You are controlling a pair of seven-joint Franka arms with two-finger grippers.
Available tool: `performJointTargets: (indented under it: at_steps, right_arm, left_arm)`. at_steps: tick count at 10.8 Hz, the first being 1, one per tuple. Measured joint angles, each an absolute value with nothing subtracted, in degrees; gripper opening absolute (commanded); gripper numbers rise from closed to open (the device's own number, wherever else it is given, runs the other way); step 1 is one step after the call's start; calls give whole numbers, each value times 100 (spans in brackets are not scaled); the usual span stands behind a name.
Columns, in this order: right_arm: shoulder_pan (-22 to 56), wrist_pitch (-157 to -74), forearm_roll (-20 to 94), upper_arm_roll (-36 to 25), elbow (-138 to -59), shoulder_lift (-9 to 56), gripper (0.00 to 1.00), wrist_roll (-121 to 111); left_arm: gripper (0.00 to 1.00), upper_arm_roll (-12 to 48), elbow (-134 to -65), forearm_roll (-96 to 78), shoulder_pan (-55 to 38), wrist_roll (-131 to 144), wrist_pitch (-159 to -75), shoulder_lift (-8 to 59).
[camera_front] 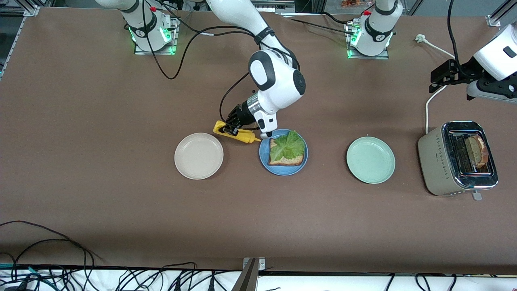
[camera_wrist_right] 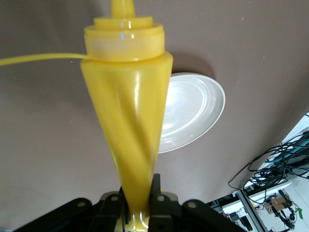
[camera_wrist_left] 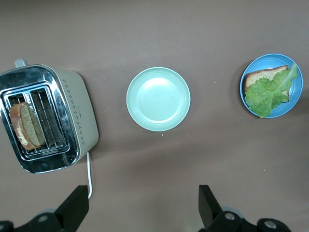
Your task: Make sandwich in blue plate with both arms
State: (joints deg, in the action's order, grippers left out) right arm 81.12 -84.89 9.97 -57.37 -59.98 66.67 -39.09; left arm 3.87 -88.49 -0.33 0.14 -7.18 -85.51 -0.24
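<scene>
Right gripper (camera_front: 232,128) is clamping a yellow squeeze bottle (camera_front: 236,134) at ten o'clock of the blue plate (camera_front: 283,152); left gripper (camera_front: 440,76) is waiting open above the toaster (camera_front: 456,159).

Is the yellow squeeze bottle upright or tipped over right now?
Tipped. The yellow squeeze bottle lies roughly level in the right gripper, nozzle toward the blue plate, between it and the cream-white plate.
</scene>
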Motion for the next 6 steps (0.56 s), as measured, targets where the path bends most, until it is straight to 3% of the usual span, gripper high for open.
performJointTargets:
  at_steps: [6]
  right_arm:
    - [8085, -8488, 993, -5808, -5976, 6707, 1, -3909]
  left_arm:
    - [100, 387, -8849, -33, 14, -718, -8551, -24]
